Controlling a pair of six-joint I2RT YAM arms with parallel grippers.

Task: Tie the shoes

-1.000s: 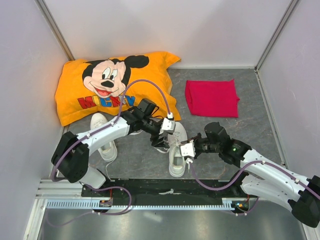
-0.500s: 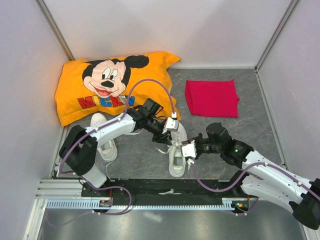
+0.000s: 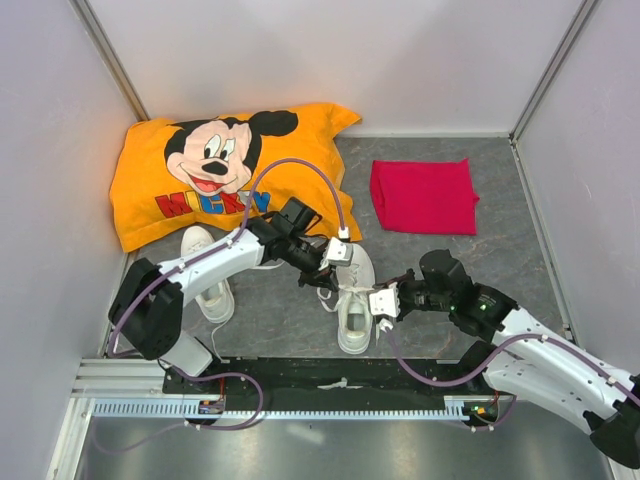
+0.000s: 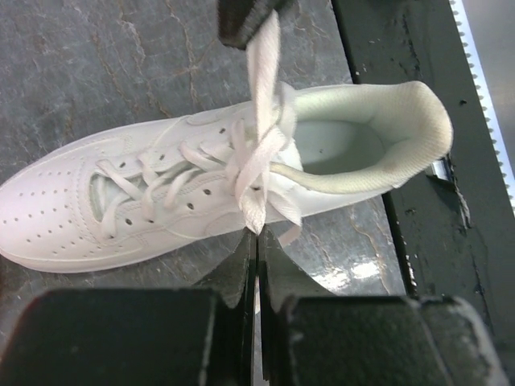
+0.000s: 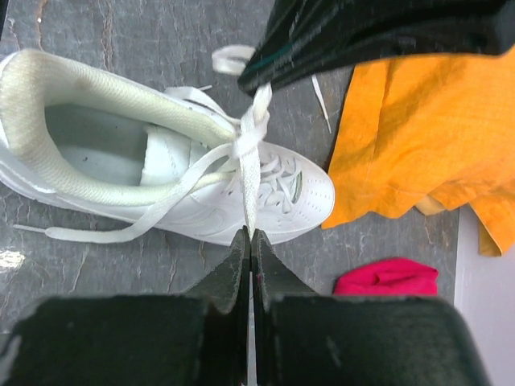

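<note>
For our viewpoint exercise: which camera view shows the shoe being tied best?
The left wrist view: the shoe fills the frame, eyelets and crossed laces plain. The right wrist view shows mostly its opening, laces bunched. The top view shows it small, partly under the left gripper and right gripper.

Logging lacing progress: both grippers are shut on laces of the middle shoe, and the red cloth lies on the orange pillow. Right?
Not quite. The top view shows the red cloth on the table, right of the orange pillow and apart from it. The left gripper and right gripper are indeed shut on laces of the middle shoe.
</note>
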